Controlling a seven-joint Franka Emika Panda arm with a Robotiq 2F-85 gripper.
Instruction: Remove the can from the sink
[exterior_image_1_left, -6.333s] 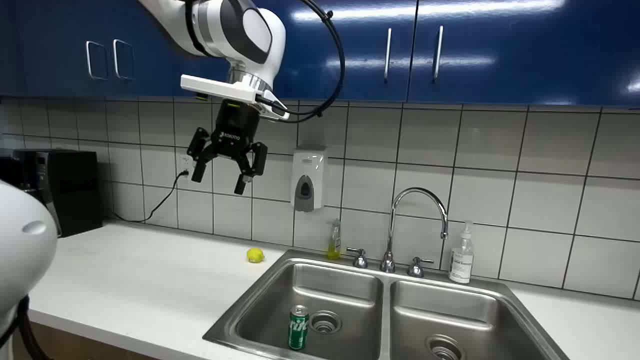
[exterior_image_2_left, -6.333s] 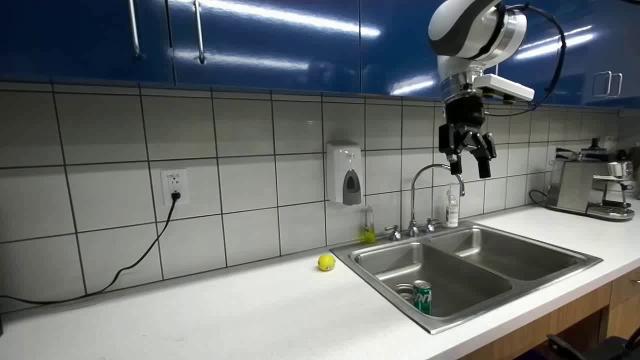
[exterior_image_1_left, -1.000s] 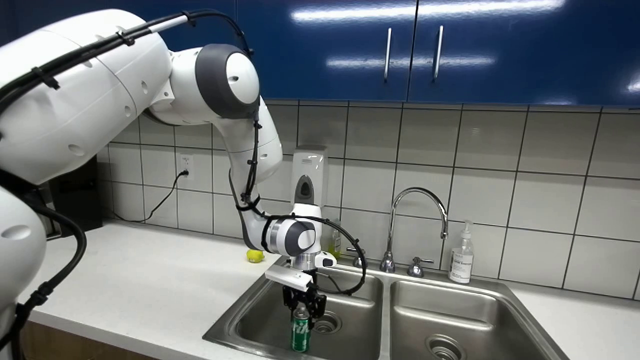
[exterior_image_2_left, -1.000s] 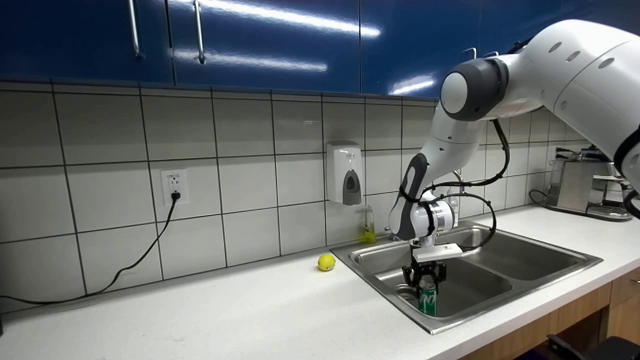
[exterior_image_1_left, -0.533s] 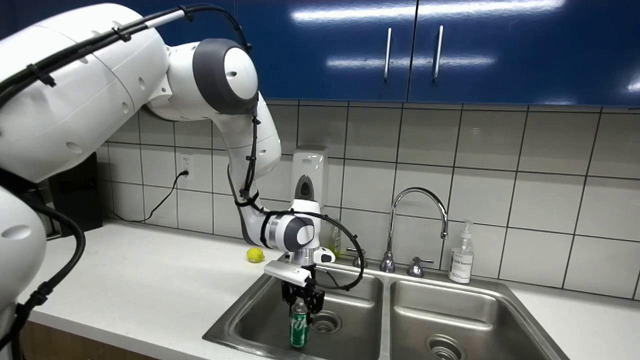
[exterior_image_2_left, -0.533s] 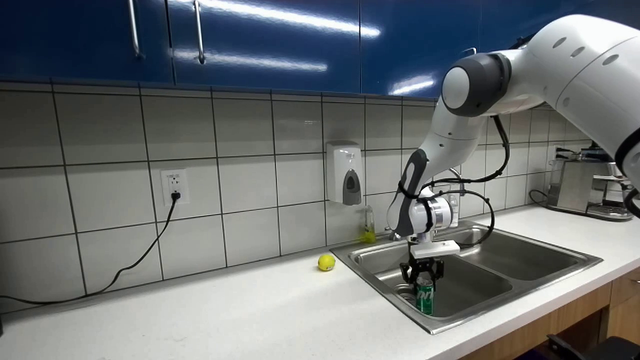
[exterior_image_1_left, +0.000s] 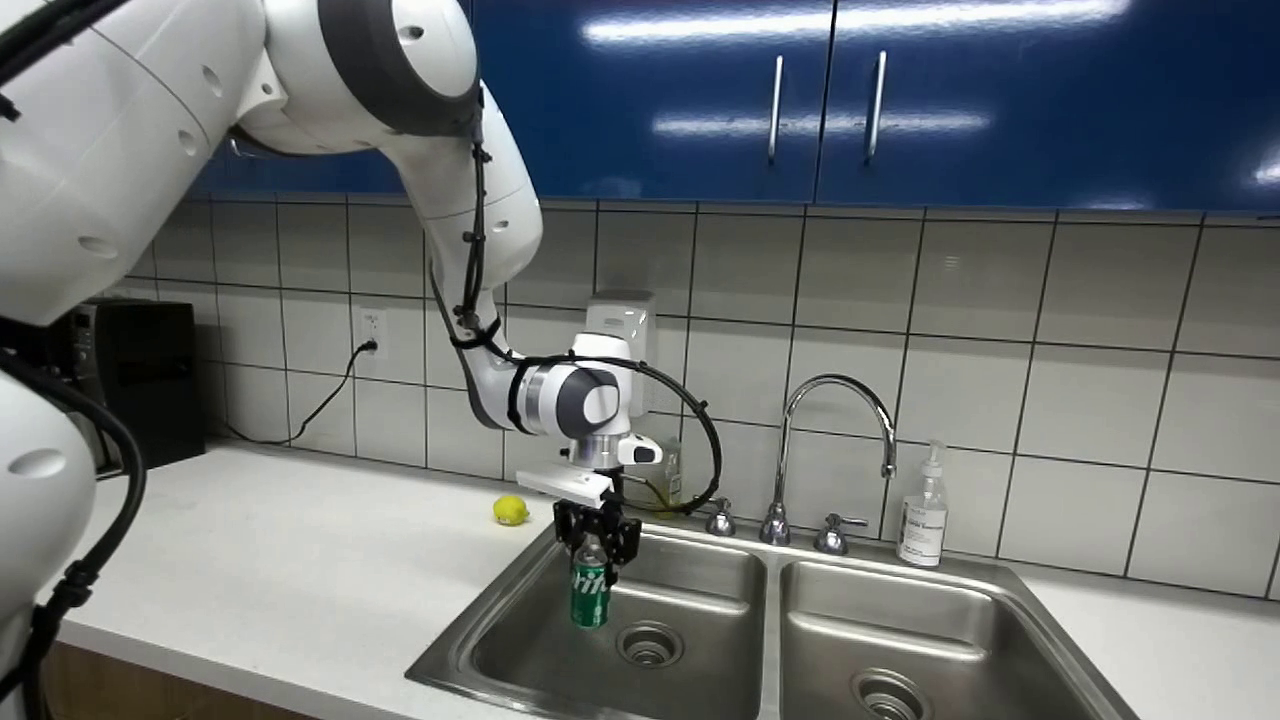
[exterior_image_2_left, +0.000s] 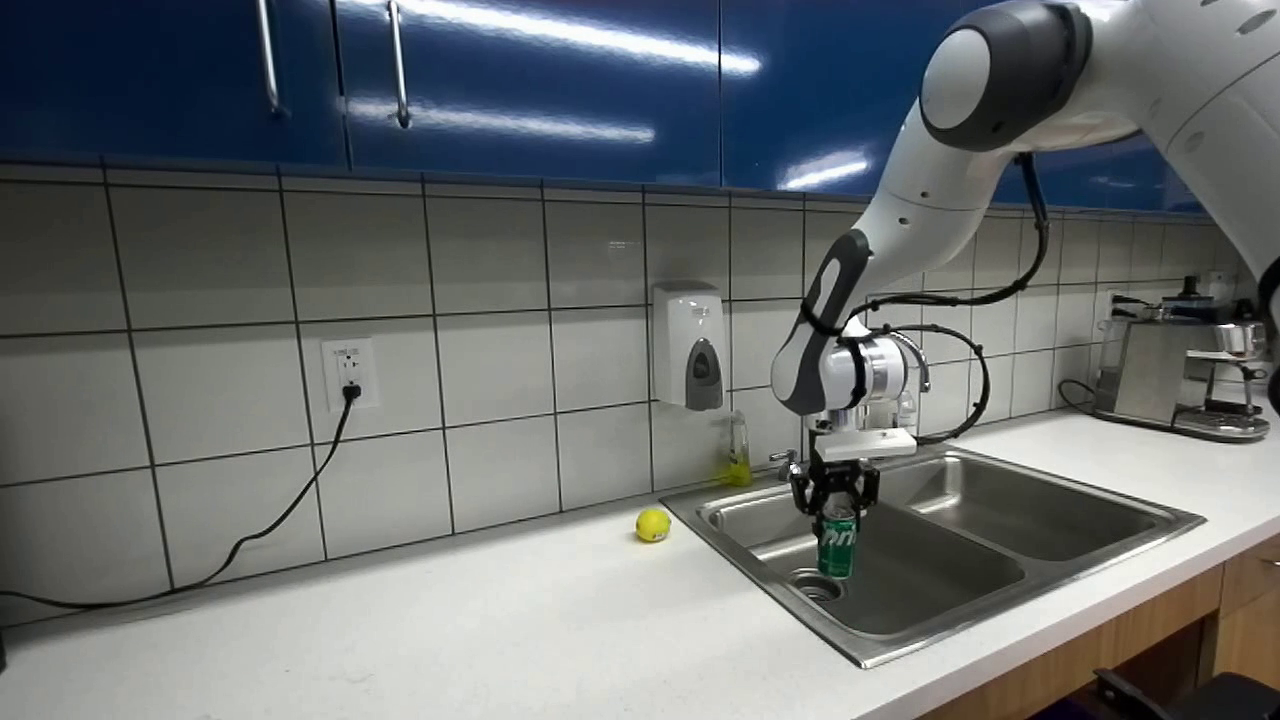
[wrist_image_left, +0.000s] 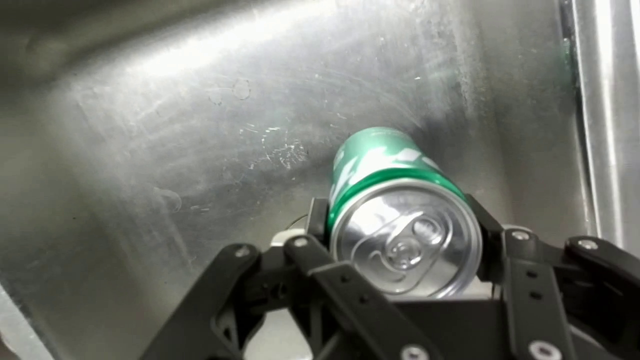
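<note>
Your arm (exterior_image_1_left: 445, 180) has glossy white, rounded links (exterior_image_1_left: 120, 170), a dark gray band (exterior_image_1_left: 370, 50) at the upper joint (exterior_image_1_left: 435, 48) and a silver collar (exterior_image_1_left: 597, 452) above the black gripper (wrist_image_left: 401, 220). Black cables (exterior_image_1_left: 473, 238) follow it, bowing right at the wrist (exterior_image_1_left: 583, 400) in both exterior views; round silver screws (wrist_image_left: 545, 350) and small dark holes (wrist_image_left: 536, 295) mark your gripper's finger links (wrist_image_left: 540, 320).

The can (exterior_image_1_left: 590, 597), a green cylinder with white lettering and a silvery top, was clamped nearly upright in the tool (wrist_image_left: 402, 232), raised above the floor of the left bowl (exterior_image_1_left: 705, 620). The sink (exterior_image_1_left: 771, 630) was stainless steel, with two rectangular bowls.
</note>
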